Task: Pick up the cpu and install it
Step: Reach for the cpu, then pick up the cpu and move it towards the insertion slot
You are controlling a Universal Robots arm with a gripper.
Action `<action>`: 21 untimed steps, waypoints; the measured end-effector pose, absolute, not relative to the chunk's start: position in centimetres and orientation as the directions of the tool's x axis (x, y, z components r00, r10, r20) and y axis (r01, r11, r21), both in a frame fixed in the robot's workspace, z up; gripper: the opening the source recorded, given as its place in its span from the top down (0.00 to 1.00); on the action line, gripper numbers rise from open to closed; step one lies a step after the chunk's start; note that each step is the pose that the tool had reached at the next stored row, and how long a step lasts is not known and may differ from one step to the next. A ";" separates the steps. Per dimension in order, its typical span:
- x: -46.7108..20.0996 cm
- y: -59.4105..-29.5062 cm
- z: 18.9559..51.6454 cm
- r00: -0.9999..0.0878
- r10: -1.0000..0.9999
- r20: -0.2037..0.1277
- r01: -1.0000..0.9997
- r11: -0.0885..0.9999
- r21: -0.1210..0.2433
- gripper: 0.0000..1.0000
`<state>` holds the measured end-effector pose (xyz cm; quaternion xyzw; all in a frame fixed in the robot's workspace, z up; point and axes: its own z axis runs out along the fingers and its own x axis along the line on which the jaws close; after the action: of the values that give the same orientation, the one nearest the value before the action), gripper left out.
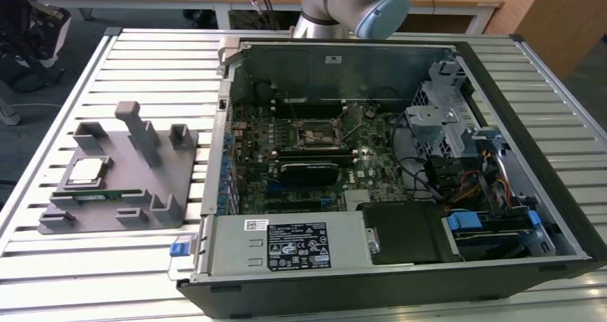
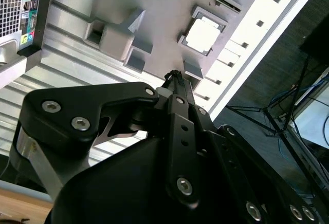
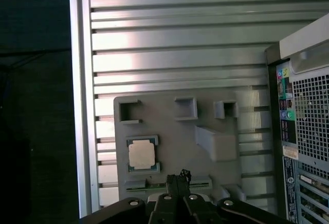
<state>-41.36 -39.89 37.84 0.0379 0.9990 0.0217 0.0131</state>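
Observation:
The cpu is a silver square chip lying flat in a pocket of the grey fixture, on the exterior view's left. Both wrist views look down on the cpu from well above. My gripper hangs high over the fixture, its tips close beside the cpu in the picture. Its fingers are shut with nothing between them. The black-framed socket sits on the motherboard inside the open computer case.
A narrow green memory stick lies in the fixture next to the cpu. Upright grey posts rise from the fixture. The arm stands behind the case. The slatted metal table ends at an edge beside the fixture.

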 end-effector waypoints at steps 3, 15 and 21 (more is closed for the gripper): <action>-42.0 -39.9 37.8 -0.997 0.076 -0.024 0.075 0.996 0.044 0.89; -44.4 -39.9 37.5 -0.997 0.076 -0.024 0.075 0.996 0.044 0.89; -44.8 -39.9 37.5 -0.997 0.076 -0.024 0.075 0.996 0.044 0.89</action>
<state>-44.76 -39.89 37.47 0.0378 0.9990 0.0217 0.0129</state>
